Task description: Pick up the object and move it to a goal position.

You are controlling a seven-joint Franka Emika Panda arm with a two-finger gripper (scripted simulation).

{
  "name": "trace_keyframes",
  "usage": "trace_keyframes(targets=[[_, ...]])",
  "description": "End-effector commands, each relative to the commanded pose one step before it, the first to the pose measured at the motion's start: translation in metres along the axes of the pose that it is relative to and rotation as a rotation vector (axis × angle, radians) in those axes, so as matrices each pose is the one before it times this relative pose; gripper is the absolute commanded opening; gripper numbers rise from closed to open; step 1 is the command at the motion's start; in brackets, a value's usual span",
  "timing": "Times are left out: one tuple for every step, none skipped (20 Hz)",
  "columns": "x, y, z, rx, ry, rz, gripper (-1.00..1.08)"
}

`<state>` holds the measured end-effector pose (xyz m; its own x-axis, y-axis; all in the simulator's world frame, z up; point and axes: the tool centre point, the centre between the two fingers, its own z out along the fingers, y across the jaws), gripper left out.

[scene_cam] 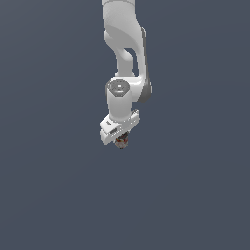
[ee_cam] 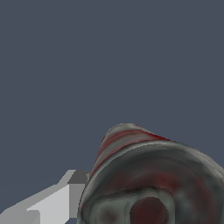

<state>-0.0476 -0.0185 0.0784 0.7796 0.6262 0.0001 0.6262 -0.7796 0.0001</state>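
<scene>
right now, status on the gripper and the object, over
Gripper pointing down, shut on the object. Object fills the lower right of the wrist view, mottled red and grey. Nothing else in sight, no obstruction visible.

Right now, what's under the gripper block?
The mottled red-brown object sits directly beneath the white gripper, partly tucked under it. One finger shows beside it in the wrist view. The contact points are covered, so the grasp can't be confirmed.

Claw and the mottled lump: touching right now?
Touching. In the wrist view the lump sits pressed against a claw finger; the exterior view shows it tucked under the claw.
</scene>
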Motion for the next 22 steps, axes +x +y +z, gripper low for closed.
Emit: trace_keyframes(targets=[[0.00033, -0.00031, 0.00101, 0.00031, 0.00006, -0.00055, -1.0], [0.0, 0.0, 0.0, 0.0, 0.0, 0.0, -1.0], [0.0, 0.0, 0.0, 0.0, 0.0, 0.0, -1.0], [0.0, 0.0, 0.0, 0.0, 0.0, 0.0, -1.0], [0.0, 0.0, 0.0, 0.0, 0.0, 0.0, -1.0], [0.0, 0.0, 0.0, 0.0, 0.0, 0.0, -1.0], [0.0, 0.0, 0.0, 0.0, 0.0, 0.0, -1.0], [0.0, 0.0, 0.0, 0.0, 0.0, 0.0, -1.0], [-0.00025, 0.00066, -0.00096, -0.00122, 0.00028, 0.00058, -1.0], [-0.00029, 0.00022, -0.00006, 0.0, 0.0, 0.0, -1.0], [-0.00086, 0.00065, -0.00019, 0.0, 0.0, 0.0, -1.0], [-0.00143, 0.00108, -0.00032, 0.0, 0.0, 0.0, -1.0], [-0.00199, 0.00151, -0.00045, 0.0, 0.0, 0.0, -1.0], [-0.00255, 0.00194, -0.00058, 0.0, 0.0, 0.0, -1.0], [-0.00311, 0.00236, -0.00071, 0.0, 0.0, 0.0, -1.0], [-0.00366, 0.00278, -0.00083, 0.0, 0.0, 0.0, -1.0], [-0.0042, 0.0032, -0.00096, 0.0, 0.0, 0.0, -1.0], [-0.00474, 0.00362, -0.00108, 0.0, 0.0, 0.0, -1.0], [-0.00527, 0.00404, -0.00121, 0.0, 0.0, 0.0, -1.0], [-0.00579, 0.00445, -0.00133, 0.0, 0.0, 0.0, -1.0], [-0.00629, 0.00488, -0.00132, 0.00046, 0.00014, -0.00007, -1.0], [-0.00682, 0.00528, -0.00158, 0.0, 0.0, 0.0, -1.0]])
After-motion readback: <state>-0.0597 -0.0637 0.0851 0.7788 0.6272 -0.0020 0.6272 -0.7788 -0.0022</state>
